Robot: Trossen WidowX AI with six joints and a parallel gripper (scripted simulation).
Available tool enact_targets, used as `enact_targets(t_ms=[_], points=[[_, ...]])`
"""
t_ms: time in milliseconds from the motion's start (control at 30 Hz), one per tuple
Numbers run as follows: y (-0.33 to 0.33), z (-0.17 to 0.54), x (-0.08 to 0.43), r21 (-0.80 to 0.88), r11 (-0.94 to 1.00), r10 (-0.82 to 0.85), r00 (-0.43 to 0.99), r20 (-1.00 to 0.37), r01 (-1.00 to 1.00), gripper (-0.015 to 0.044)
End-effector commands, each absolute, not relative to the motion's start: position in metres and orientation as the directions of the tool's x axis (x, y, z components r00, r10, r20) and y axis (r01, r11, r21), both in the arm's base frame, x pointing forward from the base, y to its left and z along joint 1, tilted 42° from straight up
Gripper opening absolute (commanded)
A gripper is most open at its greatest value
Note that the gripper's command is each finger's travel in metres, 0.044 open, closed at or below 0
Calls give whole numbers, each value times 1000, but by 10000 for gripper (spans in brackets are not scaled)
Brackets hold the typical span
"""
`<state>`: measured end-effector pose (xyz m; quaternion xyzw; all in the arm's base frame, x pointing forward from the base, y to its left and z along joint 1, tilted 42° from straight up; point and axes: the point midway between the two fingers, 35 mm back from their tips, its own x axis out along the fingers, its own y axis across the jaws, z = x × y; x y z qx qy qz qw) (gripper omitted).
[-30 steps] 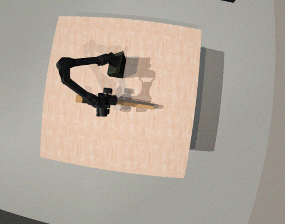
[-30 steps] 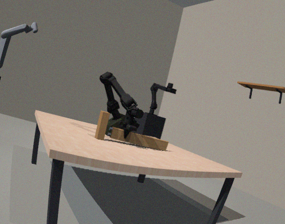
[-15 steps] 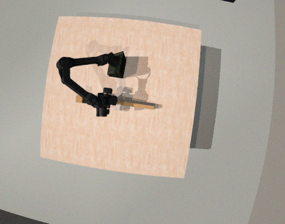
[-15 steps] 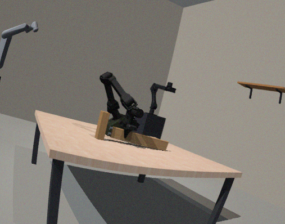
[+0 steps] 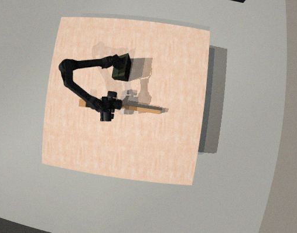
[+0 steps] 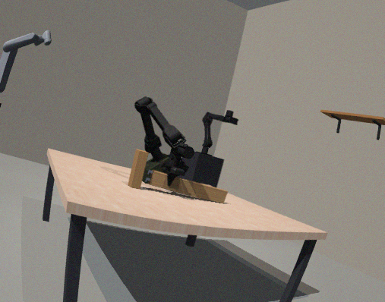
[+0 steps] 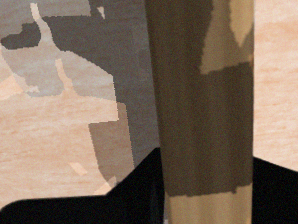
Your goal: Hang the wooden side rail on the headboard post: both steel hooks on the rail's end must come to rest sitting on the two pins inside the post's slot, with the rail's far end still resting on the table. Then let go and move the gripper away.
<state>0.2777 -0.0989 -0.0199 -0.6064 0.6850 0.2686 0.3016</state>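
The wooden side rail [image 5: 152, 110] [image 6: 207, 192] [image 7: 205, 110] slants slightly. Its far end is at the table top, and its hook end is raised, with a shadow beneath. My gripper [image 6: 171, 180] [image 7: 185, 152] is shut on the rail near the hook end, with a black finger on each side in the wrist view. The headboard post [image 5: 82, 103] [image 6: 137, 169] stands upright just beyond the hook end. The small grey steel hooks [image 6: 148, 176] show between rail and post in the exterior view, apparently short of the post. The slot and pins are hidden.
The arm's dark base box [image 5: 121, 70] stands on the table [image 5: 125, 146] [image 6: 105, 197], beside the rail. Behind the table in the exterior view are a dark pedestal [image 6: 208, 168] with another arm, and a wall shelf [image 6: 355, 117]. A grey arm [image 6: 19, 42] is at the left.
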Motion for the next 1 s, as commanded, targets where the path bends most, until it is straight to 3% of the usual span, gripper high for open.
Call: enact_targets(t_ms=[0,967], points=[[-95,-15,283,-24,115,-667,-59,-742,-993,0],[-97,-14,285,-24,115,-667,-59,-742,-993,0]])
